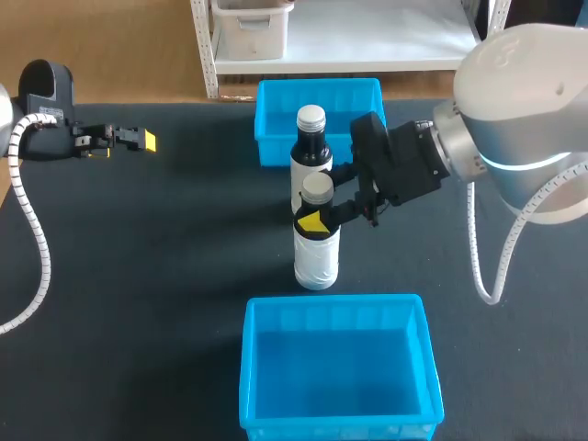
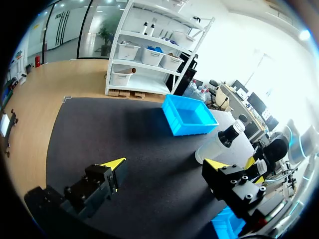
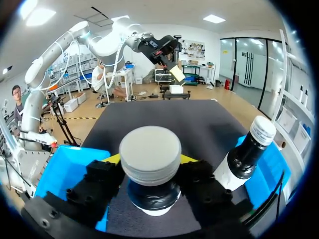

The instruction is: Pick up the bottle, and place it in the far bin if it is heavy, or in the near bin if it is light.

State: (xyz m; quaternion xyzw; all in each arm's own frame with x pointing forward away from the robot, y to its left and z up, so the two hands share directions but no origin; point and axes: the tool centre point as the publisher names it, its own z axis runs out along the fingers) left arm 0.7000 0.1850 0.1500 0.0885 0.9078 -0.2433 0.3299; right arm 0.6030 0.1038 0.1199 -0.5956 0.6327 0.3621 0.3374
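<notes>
The right gripper (image 1: 315, 219) squeezes the near bottle (image 1: 317, 262) at the neck, under the cap (image 1: 317, 188). It looks hard, smooth, maybe slippery. The left gripper (image 2: 165, 165) is wide open, empty.

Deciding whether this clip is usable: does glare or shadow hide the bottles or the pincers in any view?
Head view: even light, soft shadows on the mat beside the near bottle and far bottle, nothing hidden. Left wrist view: glare washes out the area past the bottles; left pincer clear. Right wrist view: no glare on the cap in the right pincer.
</notes>
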